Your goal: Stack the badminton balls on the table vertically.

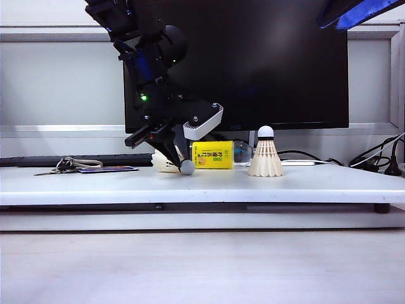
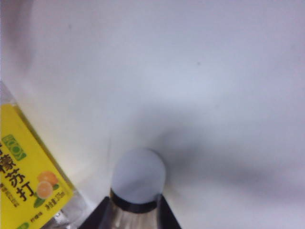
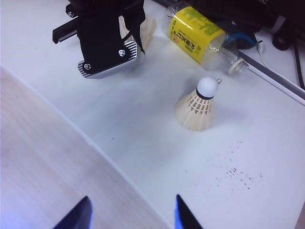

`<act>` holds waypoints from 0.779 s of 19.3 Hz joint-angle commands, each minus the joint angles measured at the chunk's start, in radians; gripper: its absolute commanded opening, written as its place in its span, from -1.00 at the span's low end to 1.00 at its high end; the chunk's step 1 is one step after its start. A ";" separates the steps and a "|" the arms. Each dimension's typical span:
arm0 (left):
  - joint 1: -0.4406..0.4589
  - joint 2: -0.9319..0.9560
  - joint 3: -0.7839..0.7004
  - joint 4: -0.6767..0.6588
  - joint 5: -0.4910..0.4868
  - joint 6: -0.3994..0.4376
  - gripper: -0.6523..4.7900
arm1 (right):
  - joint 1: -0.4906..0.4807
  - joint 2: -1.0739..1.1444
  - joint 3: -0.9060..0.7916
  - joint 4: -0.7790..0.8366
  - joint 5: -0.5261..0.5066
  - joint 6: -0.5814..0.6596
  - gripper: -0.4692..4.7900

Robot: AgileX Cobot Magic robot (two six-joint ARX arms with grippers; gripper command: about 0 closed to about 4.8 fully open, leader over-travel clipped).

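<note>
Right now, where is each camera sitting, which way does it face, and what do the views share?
Exterior view: low at the table's front edge, facing the monitor; shows the left end effector on the lying shuttlecock.
Left wrist view: looks past its fingers at that shuttlecock's cork.
Right wrist view: high, looking down; open right end effector hovers.
Shared: the exterior and right wrist views show the standing shuttlecock and the yellow-labelled bottle.

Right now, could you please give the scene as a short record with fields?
left end effector: low over the table, shut on the lying shuttlecock, tip pointing mostly down
right end effector: open, raised above the table's front edge, holding nothing
standing shuttlecock: upright on its skirt, cork tip up
bottle: lying on its side between the two shuttlecocks
stack: not yet made
</note>
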 commanded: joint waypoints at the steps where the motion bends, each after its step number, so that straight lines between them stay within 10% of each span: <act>1: -0.004 0.006 0.000 -0.026 0.013 0.016 -0.17 | 0.000 -0.002 0.003 0.018 -0.001 0.006 0.05; 15: -0.032 0.031 0.000 -0.024 0.004 0.017 -0.17 | 0.000 -0.002 0.003 0.015 -0.002 0.009 0.05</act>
